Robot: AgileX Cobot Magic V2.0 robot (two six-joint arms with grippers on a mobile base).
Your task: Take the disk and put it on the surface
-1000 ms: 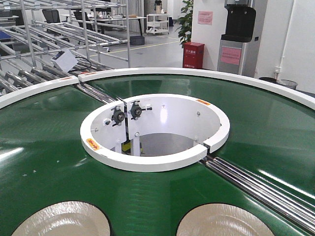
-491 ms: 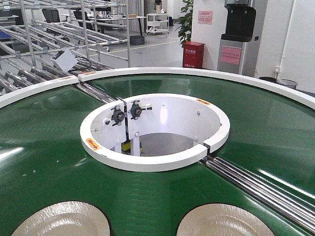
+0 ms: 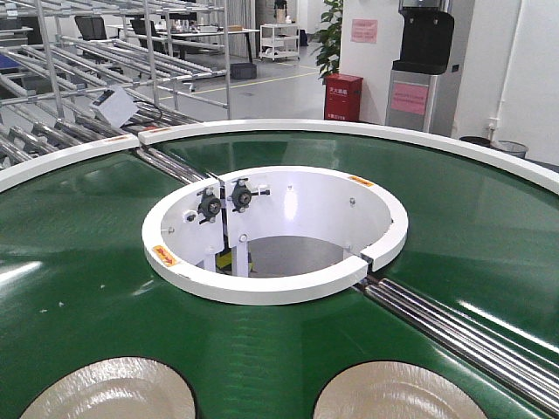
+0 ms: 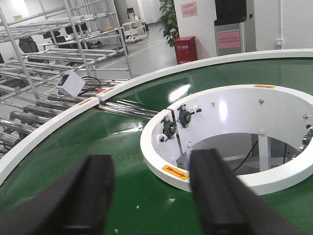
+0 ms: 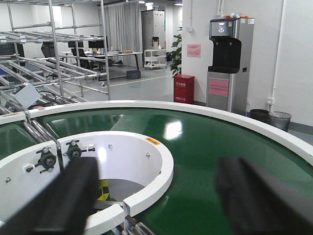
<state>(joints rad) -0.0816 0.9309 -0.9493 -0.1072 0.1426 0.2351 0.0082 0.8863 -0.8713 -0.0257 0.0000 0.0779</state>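
Note:
Two pale, shiny round disks lie flat on the green belt at the bottom edge of the front view, a left disk point(image 3: 109, 391) and a right disk point(image 3: 397, 393), both cut off by the frame. Neither disk shows in the wrist views. My left gripper point(image 4: 154, 196) hangs open over bare green belt, nothing between its black fingers point(image 4: 93, 193). The right gripper point(image 5: 164, 196) is also open and empty, spread wide above the belt beside the inner ring. Neither gripper appears in the front view. The surface is in view.
The green ring-shaped conveyor belt point(image 3: 79, 262) runs around a white inner ring point(image 3: 262, 290) with a hollow centre. A white outer rim point(image 3: 349, 128) bounds it. Steel rollers point(image 3: 463, 336) cross the belt at right. Metal racks point(image 3: 79, 52) stand behind.

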